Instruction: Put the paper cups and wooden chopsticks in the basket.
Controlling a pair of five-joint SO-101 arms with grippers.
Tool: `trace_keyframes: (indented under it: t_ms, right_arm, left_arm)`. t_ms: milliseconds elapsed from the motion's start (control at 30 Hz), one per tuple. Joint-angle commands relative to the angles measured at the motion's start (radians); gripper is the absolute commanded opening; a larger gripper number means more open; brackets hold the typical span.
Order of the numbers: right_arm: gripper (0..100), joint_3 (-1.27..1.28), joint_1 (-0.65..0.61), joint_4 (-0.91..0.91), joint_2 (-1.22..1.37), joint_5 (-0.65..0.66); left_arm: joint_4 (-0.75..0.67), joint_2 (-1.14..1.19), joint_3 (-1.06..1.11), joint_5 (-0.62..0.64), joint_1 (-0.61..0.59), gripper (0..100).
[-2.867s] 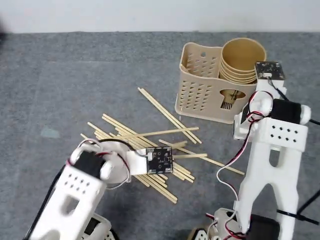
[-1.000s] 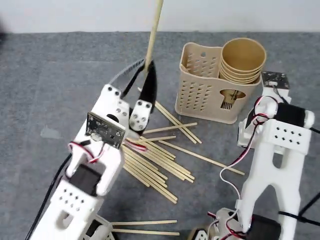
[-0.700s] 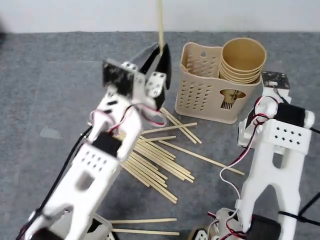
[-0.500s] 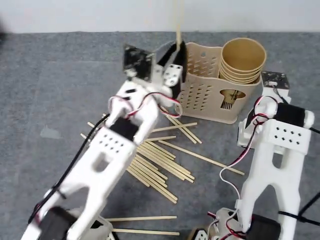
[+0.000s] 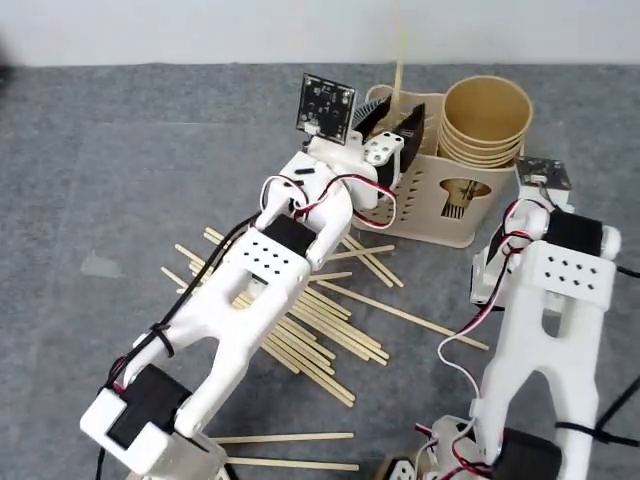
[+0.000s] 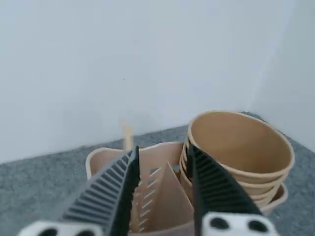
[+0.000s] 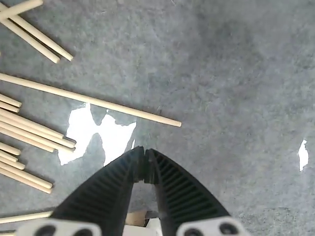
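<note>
Grey felt table (image 5: 100,170), white wall (image 6: 98,59) behind. My left arm (image 5: 250,300) stretches across the table to the basket (image 5: 400,200); my right arm (image 5: 545,330) stands off to the basket's near side.

Basket is upright at the far edge of the table. The paper cups (image 5: 487,115) are stacked in one compartment, mouths up.

Loose chopsticks (image 5: 310,325) lie flat on the table under the left arm. Most run diagonally, far-left to near-right in the high view. Two more lie near the left arm's base.

One upright chopstick (image 5: 399,60) stands over the basket's other compartment, long axis vertical, top end running out of the high view.

Left gripper (image 6: 162,153): level, pointing at the wall over the basket rim. Jaws parted, with a gap far wider than the stick. The stick sits at the edge of one finger (image 6: 125,179); can't tell if it touches.

Right gripper (image 7: 145,160): pointing down at the table, jaws closed tip to tip, nothing between them. A single chopstick (image 7: 88,101) lies flat just beyond the tips.
</note>
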Motion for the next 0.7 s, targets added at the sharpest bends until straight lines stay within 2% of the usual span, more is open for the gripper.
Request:
trace_keyframes:
  t_ms: [0,167,333,600,667]
  right_arm:
    - [0.9,-0.012,-0.008,-0.018,-0.038,0.011]
    - [0.9,-0.012,-0.008,-0.018,-0.038,0.011]
    - [0.9,-0.014,-0.025,-0.018,-0.039,0.012]
    - [0.9,-0.015,-0.18,-0.018,-0.039,0.012]
    - [0.9,-0.015,-0.234,-0.018,-0.039,0.012]
  left_arm:
    - [0.086,-0.077,-0.062,0.026,0.002,18]
    - [0.23,-0.219,-0.058,0.026,-0.043,18]
    - [0.448,-0.382,-0.056,0.025,-0.164,18]
    - [0.764,-0.583,-0.056,0.017,-0.391,18]
    - [0.833,-0.611,-0.056,-0.037,-0.45,18]
